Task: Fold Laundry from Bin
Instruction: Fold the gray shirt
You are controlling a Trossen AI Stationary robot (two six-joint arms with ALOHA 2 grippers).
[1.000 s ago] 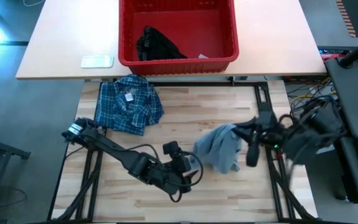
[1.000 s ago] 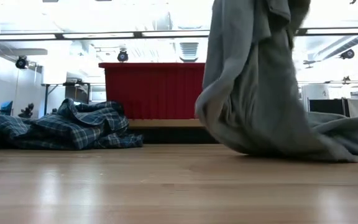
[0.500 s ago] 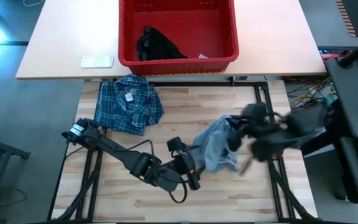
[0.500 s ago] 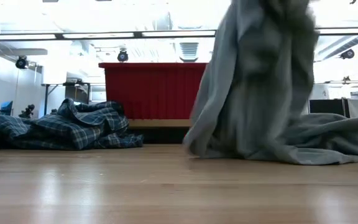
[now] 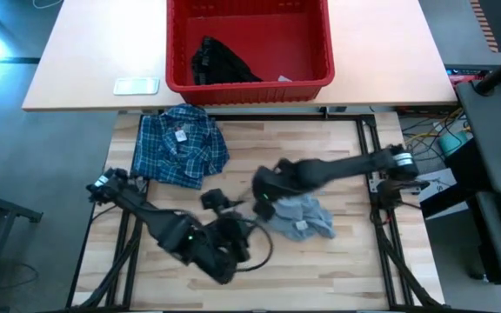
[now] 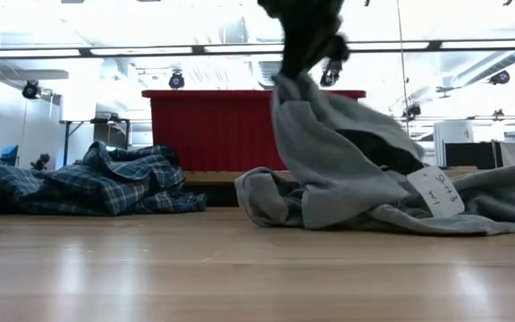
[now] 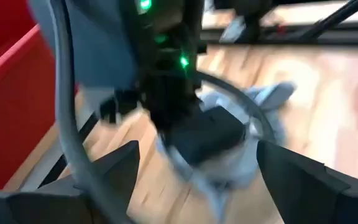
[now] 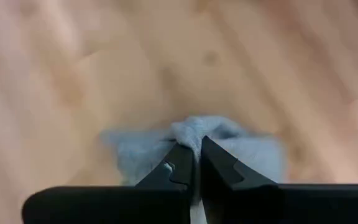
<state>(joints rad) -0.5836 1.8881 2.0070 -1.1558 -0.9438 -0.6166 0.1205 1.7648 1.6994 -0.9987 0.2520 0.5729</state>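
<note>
The light grey T-shirt (image 5: 301, 217) lies crumpled on the wooden table, right of centre. One bunch of it is raised under my right gripper (image 5: 263, 193), which is shut on it. My left gripper (image 5: 233, 222) stands open just left of the T-shirt, touching nothing and facing the right gripper (image 7: 166, 81). The plaid shirt (image 5: 181, 146) lies heaped at the table's far left. A small black garment (image 5: 220, 61) rests on the floor of the red bin (image 5: 250, 89), which stands on the far table. My right gripper pinches a gathered bunch of the grey T-shirt (image 8: 191, 132) between its two shut fingers, coming from above and slanting down. The cloth (image 6: 298, 89) hangs from the fingers in folds, and the T-shirt's lower part (image 6: 374, 210) lies spread on the table.
A white label (image 6: 436, 190) sticks out of the grey T-shirt. A small pale flat object (image 5: 136, 85) lies on the far table, left of the bin. Bare wood stretches along the table's near edge (image 6: 240, 268).
My right gripper, still shut on the grey T-shirt, has swung toward the table's left and come down. The T-shirt has sunk with it; more of it now lies on the table. My left gripper has risen and drawn back toward the left, staying open.
</note>
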